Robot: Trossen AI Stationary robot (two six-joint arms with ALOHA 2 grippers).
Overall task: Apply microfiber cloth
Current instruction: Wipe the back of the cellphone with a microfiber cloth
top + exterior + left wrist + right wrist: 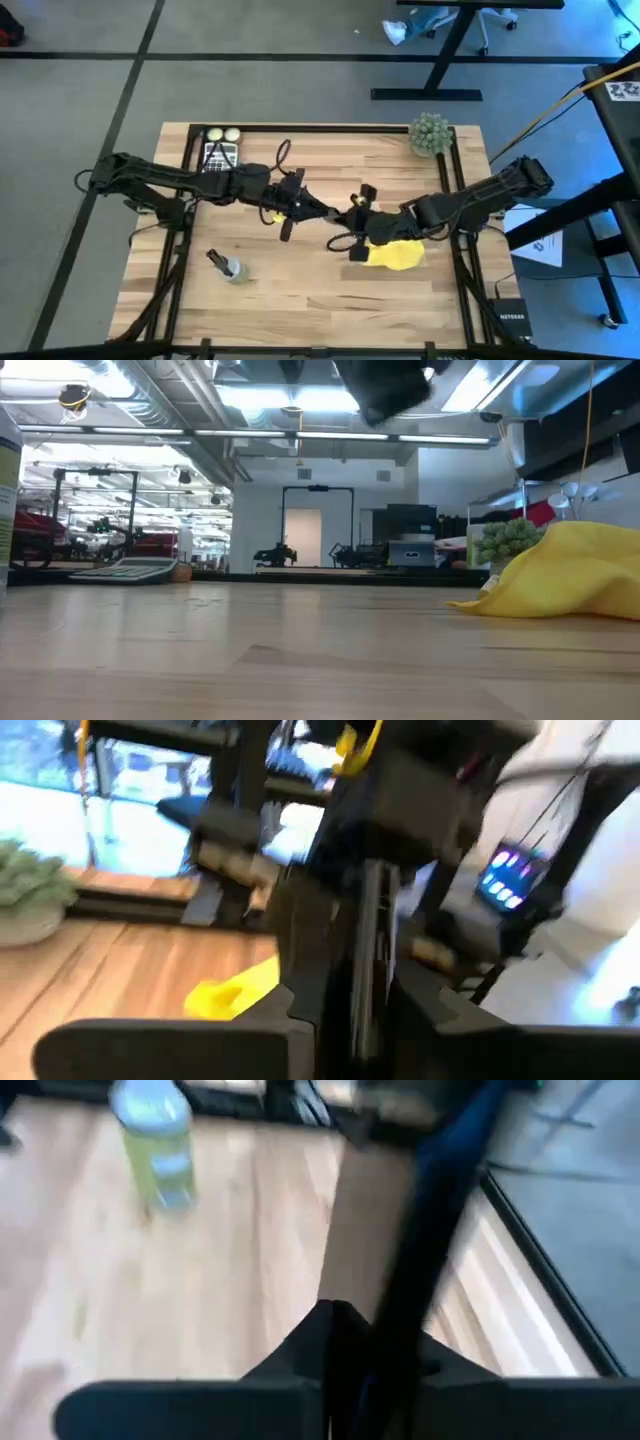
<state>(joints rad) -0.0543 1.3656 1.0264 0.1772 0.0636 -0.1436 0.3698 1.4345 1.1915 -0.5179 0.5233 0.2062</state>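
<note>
The yellow microfiber cloth (395,255) lies crumpled on the table right of centre, also in the low view (565,575) and the left wrist view (235,990). No gripper touches it. My left gripper (318,208) and my right gripper (352,218) meet nose to nose above the table's middle, just left of the cloth. Both are shut on a thin black phone (365,960), seen edge-on in each wrist view (420,1250) and raised off the table. My left gripper pinches the black phone's near end (362,1010) between its two fingers, coming level from the table's left. The phone stands on edge, clear of the table. My right gripper pinches the phone's opposite end (365,1350) between its fingers, coming level from the table's right. The phone runs away from it, lifted clear of the wood.
A calculator (220,156) and two pale green balls (222,134) sit at the far left. A small potted plant (430,134) stands at the far right corner. A small bottle (230,268) lies near the front left. Bare wood stretches along the near edge.
</note>
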